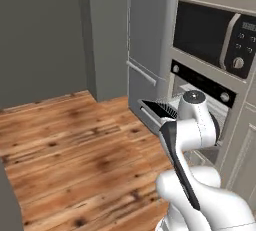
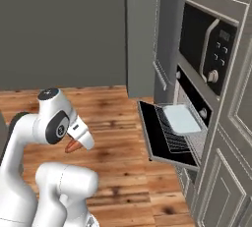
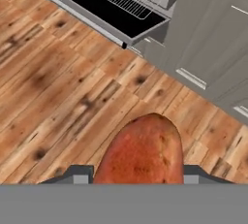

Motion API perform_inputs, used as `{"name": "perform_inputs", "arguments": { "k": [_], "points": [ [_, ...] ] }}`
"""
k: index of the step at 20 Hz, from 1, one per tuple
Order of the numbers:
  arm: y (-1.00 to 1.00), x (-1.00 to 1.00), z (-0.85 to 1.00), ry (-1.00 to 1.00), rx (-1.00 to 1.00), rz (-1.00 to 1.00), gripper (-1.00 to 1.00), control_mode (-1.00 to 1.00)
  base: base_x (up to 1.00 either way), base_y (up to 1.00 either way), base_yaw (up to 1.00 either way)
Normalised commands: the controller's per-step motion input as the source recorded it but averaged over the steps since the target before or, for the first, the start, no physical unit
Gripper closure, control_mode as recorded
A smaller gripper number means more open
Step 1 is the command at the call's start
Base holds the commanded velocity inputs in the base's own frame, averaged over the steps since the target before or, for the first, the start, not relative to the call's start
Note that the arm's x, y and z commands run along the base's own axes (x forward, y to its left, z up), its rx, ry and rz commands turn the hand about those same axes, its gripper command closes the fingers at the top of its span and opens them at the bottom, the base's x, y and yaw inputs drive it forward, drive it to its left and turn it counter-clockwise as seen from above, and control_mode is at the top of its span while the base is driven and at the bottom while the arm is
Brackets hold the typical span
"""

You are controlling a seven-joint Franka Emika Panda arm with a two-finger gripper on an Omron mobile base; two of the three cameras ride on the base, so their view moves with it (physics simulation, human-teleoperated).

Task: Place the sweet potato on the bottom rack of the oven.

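Gripper was clamped on the sweet potato, fingertips pressed to both its sides at approx 6 o'clock in hand view, tuber's rounded reddish-orange end poking up betw. them. In right base view the sweet potato showed as an orange tip under the white hand at approx 8 o'clock, held above the wood floor and well apart from the oven. Beyond it, the floor ran out to the oven door, dropped open and lying flat, black inner face up, at approx 3 o'clock in right base view and 12 o'clock in hand view. A wire rack stuck out over the door w/ a pale blue-white tray above it; whether that was the bottom rack couldn't be told. Above the cavity sat the black control strip w/ pale knobs, and higher still the microwave at approx 2 o'clock in left base view. Grey cabinet fronts stood beside the oven.
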Motion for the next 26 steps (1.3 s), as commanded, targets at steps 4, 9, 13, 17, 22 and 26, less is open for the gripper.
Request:
{"name": "perform_inputs", "arguments": {
  "k": [4, 9, 13, 17, 22, 26],
  "points": [
    [0.00, 0.00, 0.00, 0.00, 0.00, 0.00, 1.00, 1.00, 0.91, 0.26, -0.62],
    [0.00, 0.00, 0.00, 0.00, 0.00, 0.00, 1.00, 1.00, 0.88, 0.75, -0.61],
    [0.00, 0.00, 0.00, 0.00, 0.00, 0.00, 1.00, 1.00, 0.81, 0.82, -0.60],
    [0.00, 0.00, 0.00, 0.00, 0.00, 0.00, 1.00, 1.00, 0.66, 0.92, -0.58],
    [0.00, 0.00, 0.00, 0.00, 0.00, 0.00, 1.00, 1.00, 0.65, 0.72, -0.65],
    [0.00, 0.00, 0.00, 0.00, 0.00, 0.00, 1.00, 1.00, 0.47, 0.70, -0.68]
  ]
}}
